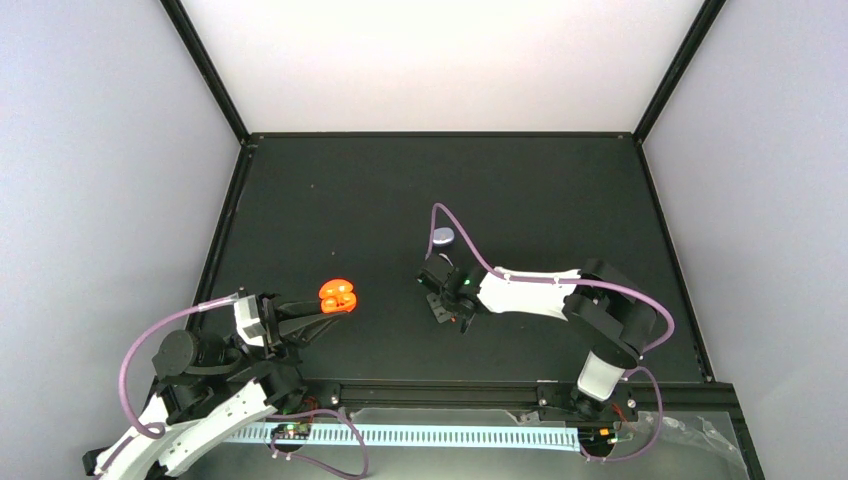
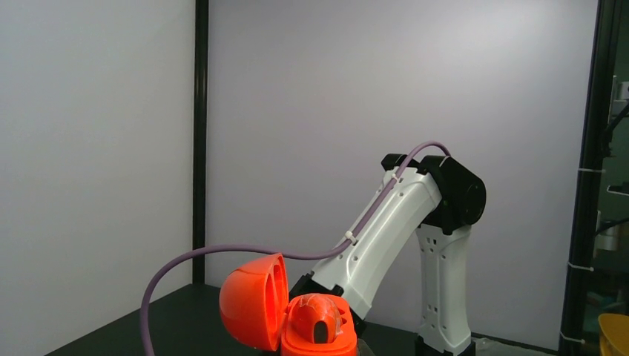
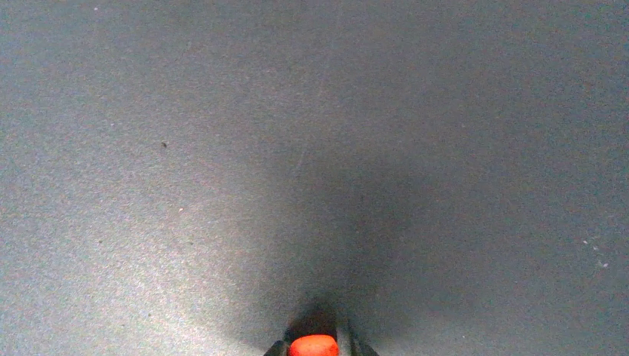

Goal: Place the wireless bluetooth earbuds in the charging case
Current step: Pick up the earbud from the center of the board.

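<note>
Top external view is showing us both arms over the dark table (image 1: 330, 200). Our left gripper (image 1: 322, 312) is closed tight on the charging case (image 1: 338, 296), an orange-red shell, at the left side of the table. We cannot tell whether the case is resting on the table. In the left wrist view the lid (image 2: 252, 300) is standing open to the left, and a first earbud (image 2: 320, 317) is sitting in one well.

Our right gripper (image 1: 450, 308) is hanging well apart from the case, near the middle of the table. In the right wrist view its fingertips are pinching a small orange-red piece, which we are judging to be the second earbud (image 3: 313, 346). Only a small part of it is showing, so we cannot tell how it is turned. A small pale round thing (image 1: 442, 237) is lying on the table just beyond this gripper.

We are reading the step in hand as carrying the second earbud across to the free well. To do it well, we are thinking of these points:

- The left gripper should be holding the case steady, with the wells facing up.
- The right gripper should be coming in from the side away from the lid.
- The earbud should be lined up above the free well before going down.
- The fingers should be letting go only when the earbud is seated.

The piece is tiny and looks smooth, so it may be twisting in the pinch.
</note>
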`<action>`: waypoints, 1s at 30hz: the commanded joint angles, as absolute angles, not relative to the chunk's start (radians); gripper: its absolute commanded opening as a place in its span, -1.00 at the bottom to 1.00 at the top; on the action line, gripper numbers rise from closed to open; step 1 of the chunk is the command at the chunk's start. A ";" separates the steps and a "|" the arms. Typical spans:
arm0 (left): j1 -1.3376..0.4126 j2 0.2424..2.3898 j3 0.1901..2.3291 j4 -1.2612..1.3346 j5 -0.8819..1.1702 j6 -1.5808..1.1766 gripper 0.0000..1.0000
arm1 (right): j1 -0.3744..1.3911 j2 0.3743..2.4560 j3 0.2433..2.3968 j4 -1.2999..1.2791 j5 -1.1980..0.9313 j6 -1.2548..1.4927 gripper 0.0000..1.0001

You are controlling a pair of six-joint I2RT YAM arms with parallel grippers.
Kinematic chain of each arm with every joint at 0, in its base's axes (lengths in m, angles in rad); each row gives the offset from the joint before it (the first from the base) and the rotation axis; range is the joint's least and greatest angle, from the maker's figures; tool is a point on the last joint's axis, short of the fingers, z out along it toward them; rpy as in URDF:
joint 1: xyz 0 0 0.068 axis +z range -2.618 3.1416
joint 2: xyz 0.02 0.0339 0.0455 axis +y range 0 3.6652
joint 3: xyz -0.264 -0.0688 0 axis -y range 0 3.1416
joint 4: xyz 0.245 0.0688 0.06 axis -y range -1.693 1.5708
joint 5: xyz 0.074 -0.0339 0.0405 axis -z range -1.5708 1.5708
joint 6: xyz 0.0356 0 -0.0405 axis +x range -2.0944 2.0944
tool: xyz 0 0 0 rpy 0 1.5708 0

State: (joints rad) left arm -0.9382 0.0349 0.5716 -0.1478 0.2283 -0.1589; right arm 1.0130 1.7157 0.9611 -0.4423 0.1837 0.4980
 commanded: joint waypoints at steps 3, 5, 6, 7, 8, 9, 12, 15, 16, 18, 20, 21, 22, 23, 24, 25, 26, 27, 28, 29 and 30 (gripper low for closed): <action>-0.945 0.025 0.565 -0.129 0.229 -0.176 -0.97 | 1.004 1.754 0.947 -0.441 0.176 0.498 -0.61; -0.945 0.023 0.565 -0.129 0.228 -0.178 -0.97 | 1.003 1.756 0.946 -0.441 0.173 0.496 -0.64; -0.945 0.023 0.565 -0.129 0.229 -0.178 -0.97 | 1.003 1.757 0.947 -0.440 0.172 0.496 -0.65; -0.945 0.023 0.565 -0.129 0.229 -0.178 -0.97 | 1.003 1.756 0.947 -0.441 0.172 0.496 -0.67; -0.945 0.023 0.565 -0.130 0.229 -0.179 -0.97 | 1.003 1.756 0.947 -0.441 0.171 0.496 -0.69; -0.945 0.022 0.565 -0.130 0.229 -0.180 -0.97 | 1.003 1.756 0.949 -0.442 0.170 0.495 -0.71; -0.945 0.020 0.563 -0.130 0.227 -0.182 -0.97 | 1.003 1.755 0.948 -0.442 0.170 0.496 -0.80; -0.945 0.020 0.561 -0.128 0.227 -0.183 -0.97 | 1.003 1.752 0.947 -0.441 0.169 0.498 -0.84; -0.945 0.020 0.561 -0.128 0.226 -0.183 -0.97 | 1.003 1.750 0.946 -0.442 0.170 0.499 -0.84; -0.945 0.020 0.561 -0.127 0.226 -0.183 -0.97 | 1.003 1.745 0.942 -0.442 0.172 0.500 -0.85; -0.945 0.021 0.561 -0.126 0.225 -0.182 -0.97 | 1.003 1.737 0.942 -0.444 0.175 0.503 -0.86; -0.945 0.021 0.561 -0.126 0.225 -0.183 -0.97 | 1.003 1.731 0.939 -0.443 0.178 0.505 -0.86; -0.945 0.021 0.560 -0.126 0.225 -0.182 -0.97 | 1.003 1.725 0.938 -0.444 0.183 0.507 -0.86; -0.945 0.022 0.560 -0.125 0.225 -0.182 -0.97 | 1.003 1.717 0.939 -0.445 0.187 0.510 -0.86; -0.945 0.023 0.560 -0.124 0.225 -0.181 -0.97 | 1.003 1.710 0.938 -0.446 0.191 0.511 -0.86; -0.945 0.023 0.560 -0.124 0.224 -0.181 -0.97 | 1.003 1.702 0.937 -0.448 0.196 0.514 -0.87; -0.945 0.024 0.560 -0.124 0.224 -0.181 -0.97 | 1.003 1.692 0.936 -0.450 0.201 0.517 -0.86; -0.945 0.024 0.560 -0.123 0.224 -0.182 -0.97 | 1.003 1.682 0.937 -0.453 0.204 0.519 -0.86; -0.945 0.025 0.560 -0.122 0.224 -0.180 -0.97 | 1.003 1.670 0.938 -0.455 0.208 0.523 -0.86; -0.945 0.026 0.561 -0.121 0.224 -0.179 -0.97 | 1.003 1.656 0.938 -0.457 0.212 0.525 -0.86; -0.945 0.027 0.561 -0.121 0.224 -0.179 -0.97 | 1.003 1.641 0.939 -0.462 0.218 0.527 -0.87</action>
